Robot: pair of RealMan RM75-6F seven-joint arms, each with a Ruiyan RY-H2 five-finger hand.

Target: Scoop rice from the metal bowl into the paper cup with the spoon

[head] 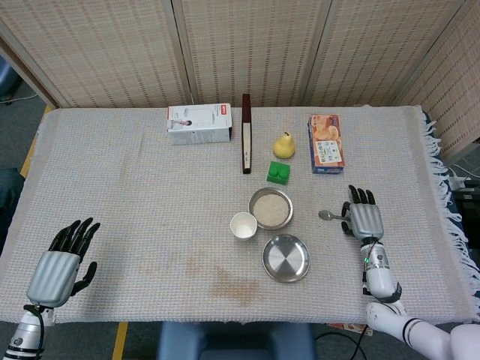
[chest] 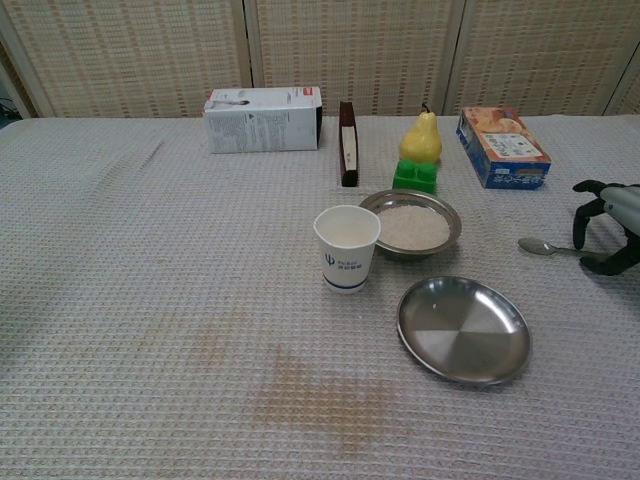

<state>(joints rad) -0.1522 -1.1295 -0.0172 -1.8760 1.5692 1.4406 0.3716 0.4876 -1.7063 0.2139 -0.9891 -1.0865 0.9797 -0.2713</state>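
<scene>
A metal bowl [head: 271, 208] [chest: 411, 224] of rice sits mid-table, and a white paper cup [head: 243, 225] [chest: 346, 247] stands upright just left of it, touching or nearly so. The spoon [head: 326, 215] [chest: 540, 246] lies flat on the cloth to the right of the bowl, its scoop end pointing at the bowl. My right hand [head: 364, 219] [chest: 610, 225] rests on the table beside the spoon's handle with fingers arched and apart, and the spoon still rests on the table. Far off at the front left corner, my left hand [head: 64, 259] hovers with its fingers spread and holds nothing.
An empty metal plate [head: 286, 258] [chest: 463, 328] lies in front of the bowl. Behind the bowl are a green block [head: 279, 172], a yellow pear [head: 283, 145], a dark upright slab [head: 246, 142], a white carton [head: 199, 124] and a snack box [head: 325, 142].
</scene>
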